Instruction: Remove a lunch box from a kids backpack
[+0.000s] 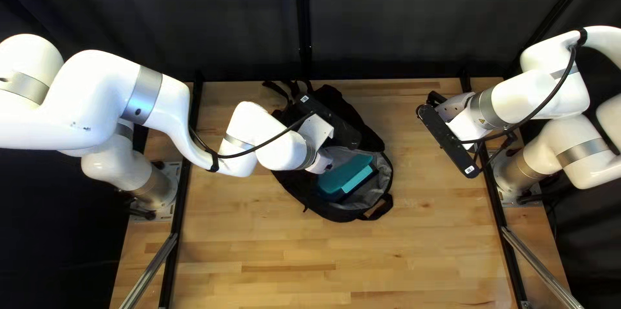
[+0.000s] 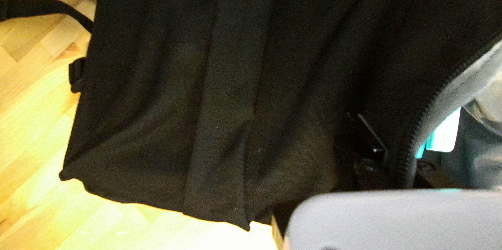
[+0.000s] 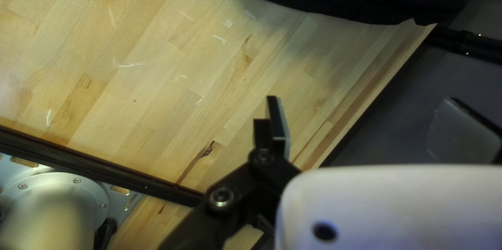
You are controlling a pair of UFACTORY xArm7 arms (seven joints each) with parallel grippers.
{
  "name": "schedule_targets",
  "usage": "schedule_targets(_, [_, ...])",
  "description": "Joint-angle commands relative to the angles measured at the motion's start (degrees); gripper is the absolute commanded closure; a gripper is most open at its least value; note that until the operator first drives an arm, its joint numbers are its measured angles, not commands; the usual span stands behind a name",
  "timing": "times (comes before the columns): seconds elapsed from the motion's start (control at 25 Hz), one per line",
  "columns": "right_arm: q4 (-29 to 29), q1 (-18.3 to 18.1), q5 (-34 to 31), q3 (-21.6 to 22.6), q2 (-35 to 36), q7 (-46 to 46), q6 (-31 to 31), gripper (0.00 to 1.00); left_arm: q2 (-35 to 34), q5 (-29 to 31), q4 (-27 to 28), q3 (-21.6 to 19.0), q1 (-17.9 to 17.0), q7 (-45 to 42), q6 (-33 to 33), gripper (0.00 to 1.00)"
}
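top left view: the black backpack [image 1: 339, 213] lies unzipped, and the teal lunch box [image 1: 344, 177] sits inside the backpack's mouth, by the grey lining [image 1: 373, 198]. its long axis slants across the backpack, lower left to upper right, its pale-striped long side facing the backpack's loop handle [image 1: 383, 208].

left wrist view: the left gripper [image 2: 399, 160] is clenched on the backpack's zippered edge [image 2: 415, 124], one finger outside, one inside. i judge the step to be holding the backpack open, lunch box not yet out.

right wrist view: the right gripper [image 3: 368, 129] is released, fingers spread, well apart from the backpack. next, i'd bring it over the backpack's mouth and pinch the lunch box across its narrow width.
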Motion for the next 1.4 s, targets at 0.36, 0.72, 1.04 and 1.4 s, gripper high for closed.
schedule_targets(0.36, [0.0,0.0,0.0,0.0,0.0,0.0,0.0,0.00,-0.3,-0.2,-0.3,0.3,0.3,-0.6,-0.4,1.00])
schedule_targets(0.72, [0.0,0.0,0.0,0.0,0.0,0.0,0.0,0.00,-9.3,15.0,-9.9,-4.6,2.7,-32.0,2.4,1.00])
schedule_targets(1.04, [0.0,0.0,0.0,0.0,0.0,0.0,0.0,0.00,-12.2,24.5,-15.0,-7.3,4.2,-48.8,2.4,1.00])
schedule_targets(1.4, [0.0,0.0,0.0,0.0,0.0,0.0,0.0,0.00,-11.5,37.8,-18.9,-7.0,8.0,-65.9,-2.2,1.00])
